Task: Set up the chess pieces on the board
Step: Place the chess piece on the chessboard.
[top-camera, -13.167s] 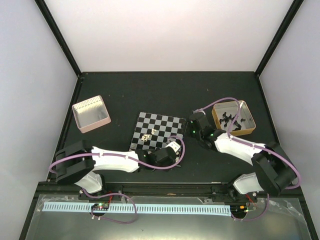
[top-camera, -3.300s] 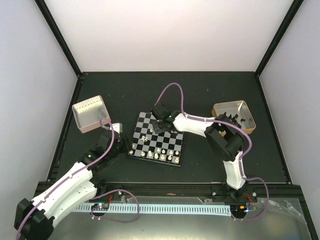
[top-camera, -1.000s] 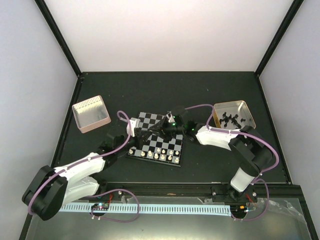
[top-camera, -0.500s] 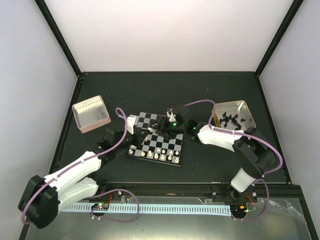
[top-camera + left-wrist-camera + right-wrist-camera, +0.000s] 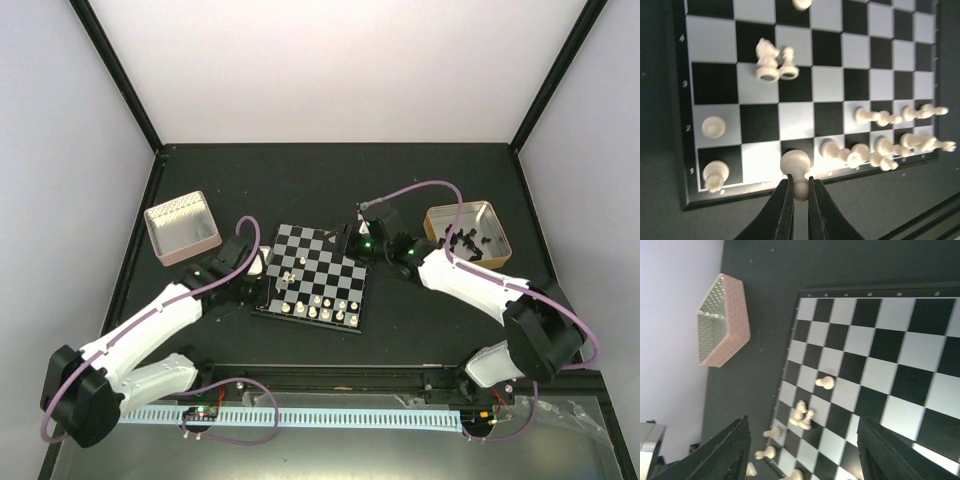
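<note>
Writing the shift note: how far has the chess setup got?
Done: a run of cream pieces stands along the board's near rows. In hand: the left gripper pinches one cream piece by the board's edge; the right gripper hangs open, empty. Left: two cream pieces bunched mid-board and a lone piece farther up need squares.

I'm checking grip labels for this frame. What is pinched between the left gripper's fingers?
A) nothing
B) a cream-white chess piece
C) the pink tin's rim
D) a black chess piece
B: the left wrist view shows the left gripper shut on a cream-white chess piece, seen at the edge of the board.
</note>
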You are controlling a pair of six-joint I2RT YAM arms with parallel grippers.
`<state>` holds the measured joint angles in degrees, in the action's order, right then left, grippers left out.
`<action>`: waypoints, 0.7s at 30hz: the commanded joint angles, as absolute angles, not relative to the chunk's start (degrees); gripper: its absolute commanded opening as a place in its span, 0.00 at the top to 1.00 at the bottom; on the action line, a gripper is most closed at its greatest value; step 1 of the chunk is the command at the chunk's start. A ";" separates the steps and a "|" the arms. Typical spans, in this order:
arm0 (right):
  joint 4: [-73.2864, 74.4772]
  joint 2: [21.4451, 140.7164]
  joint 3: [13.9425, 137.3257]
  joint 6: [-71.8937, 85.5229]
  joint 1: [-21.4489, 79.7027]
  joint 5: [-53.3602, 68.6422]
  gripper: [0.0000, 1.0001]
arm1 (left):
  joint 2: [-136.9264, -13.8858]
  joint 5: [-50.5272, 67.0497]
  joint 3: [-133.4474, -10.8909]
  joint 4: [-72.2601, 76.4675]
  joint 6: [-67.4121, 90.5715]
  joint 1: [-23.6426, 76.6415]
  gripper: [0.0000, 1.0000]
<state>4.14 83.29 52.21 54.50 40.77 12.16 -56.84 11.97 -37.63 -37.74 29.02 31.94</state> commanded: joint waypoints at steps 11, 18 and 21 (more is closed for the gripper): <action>7.48 78.69 48.70 46.97 40.65 4.29 0.41 | -79.66 9.89 -52.71 -50.03 22.58 31.97 0.99; 7.39 78.06 47.96 45.81 40.58 3.65 0.40 | -87.40 9.93 -55.89 -51.71 20.33 32.00 0.99; 7.26 78.29 47.99 45.47 40.56 4.12 0.40 | -89.29 9.10 -56.86 -51.90 20.14 31.99 0.98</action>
